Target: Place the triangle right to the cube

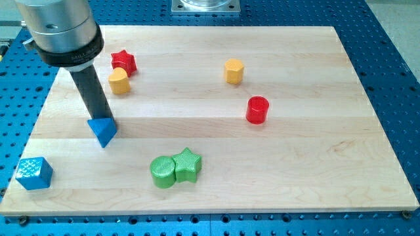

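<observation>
The blue triangle (103,131) lies on the wooden board (295,170) at the view's left. The blue cube (33,174) sits at the board's bottom left corner, below and left of the triangle. My tip (100,119) stands right at the triangle's top edge, touching or nearly touching it. The rod rises up and left to the grey arm end at the view's top left.
A red star (123,61) and a yellow block (119,82) sit together at the upper left. A yellow hexagon (233,71) and a red cylinder (257,109) are at centre right. A green cylinder (163,172) touches a green star (187,164) at bottom centre.
</observation>
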Robot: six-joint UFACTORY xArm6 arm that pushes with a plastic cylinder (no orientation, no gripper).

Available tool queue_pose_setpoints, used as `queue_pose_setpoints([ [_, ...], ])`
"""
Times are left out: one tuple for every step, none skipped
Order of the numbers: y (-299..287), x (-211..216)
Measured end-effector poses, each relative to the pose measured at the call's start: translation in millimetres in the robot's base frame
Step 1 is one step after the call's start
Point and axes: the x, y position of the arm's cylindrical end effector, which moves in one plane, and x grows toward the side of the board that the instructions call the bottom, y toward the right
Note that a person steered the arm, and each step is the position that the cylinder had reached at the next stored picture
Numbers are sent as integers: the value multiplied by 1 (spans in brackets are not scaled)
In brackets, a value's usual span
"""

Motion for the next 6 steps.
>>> queue_pose_setpoints([
  [46, 0],
  [66, 0],
  [38, 4],
  [-11, 32],
  [-29, 52],
  [-25, 53],
])
